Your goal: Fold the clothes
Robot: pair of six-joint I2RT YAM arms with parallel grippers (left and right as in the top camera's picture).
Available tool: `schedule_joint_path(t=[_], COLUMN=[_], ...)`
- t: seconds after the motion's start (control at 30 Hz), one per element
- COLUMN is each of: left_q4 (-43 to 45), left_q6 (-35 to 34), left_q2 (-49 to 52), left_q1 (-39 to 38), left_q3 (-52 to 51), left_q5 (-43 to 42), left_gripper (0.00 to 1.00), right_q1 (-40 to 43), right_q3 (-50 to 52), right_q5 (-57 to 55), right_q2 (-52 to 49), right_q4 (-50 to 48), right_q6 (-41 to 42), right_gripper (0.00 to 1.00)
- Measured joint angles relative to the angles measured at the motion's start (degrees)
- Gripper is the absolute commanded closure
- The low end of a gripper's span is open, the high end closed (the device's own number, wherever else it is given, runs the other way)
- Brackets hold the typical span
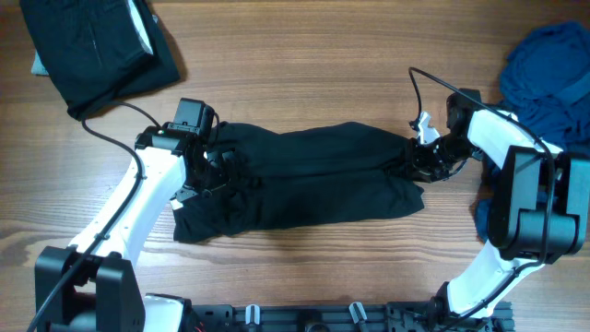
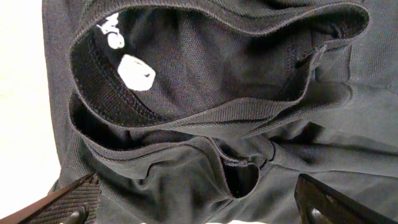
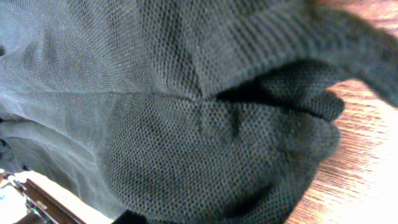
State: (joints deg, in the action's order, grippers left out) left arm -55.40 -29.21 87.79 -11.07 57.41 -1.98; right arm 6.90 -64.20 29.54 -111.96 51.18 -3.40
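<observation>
1. Two grippers flank one black shirt (image 1: pixel 313 180), lying flat; a folded black garment (image 1: pixel 92 51) sits well beyond its left end;
2. left gripper (image 1: pixel 214 164) at its collar, jaws wide apart;
3. right gripper (image 1: pixel 422 161) closing on its bunched right edge; a blue garment (image 1: pixel 548 74) lies beyond.

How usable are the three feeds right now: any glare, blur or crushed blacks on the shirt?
Overhead: even light, sharp, but the black shirt reads nearly flat, folds faint. Left wrist: table at left blown out white; collar and white label crisp. Right wrist: knit weave sharp mid-frame, top right edge soft, table brightly lit.
</observation>
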Motion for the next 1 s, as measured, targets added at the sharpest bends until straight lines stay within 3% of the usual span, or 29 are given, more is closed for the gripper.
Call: schedule_joint_path(t=[0.27,0.77,1.0], left_q4=[-0.02,-0.72,-0.72], left_q6=[0.00,0.00,0.00], left_q2=[0.00,0.00,0.00], left_q1=[0.00,0.00,0.00], left_q3=[0.00,0.00,0.00], left_q5=[0.00,0.00,0.00], left_gripper=[0.00,0.00,0.00], right_q1=[-0.31,-1.11,-1.11], right_q3=[-0.70,-11.17,-15.41], right_q5=[-2.89,-23.69,-27.69], right_q2=[-0.33,-3.30,-3.32], right_q4=[0.70,13.60,16.26], right_q6=[3.89,12.85,15.19], right_gripper=[0.96,0.96,0.96])
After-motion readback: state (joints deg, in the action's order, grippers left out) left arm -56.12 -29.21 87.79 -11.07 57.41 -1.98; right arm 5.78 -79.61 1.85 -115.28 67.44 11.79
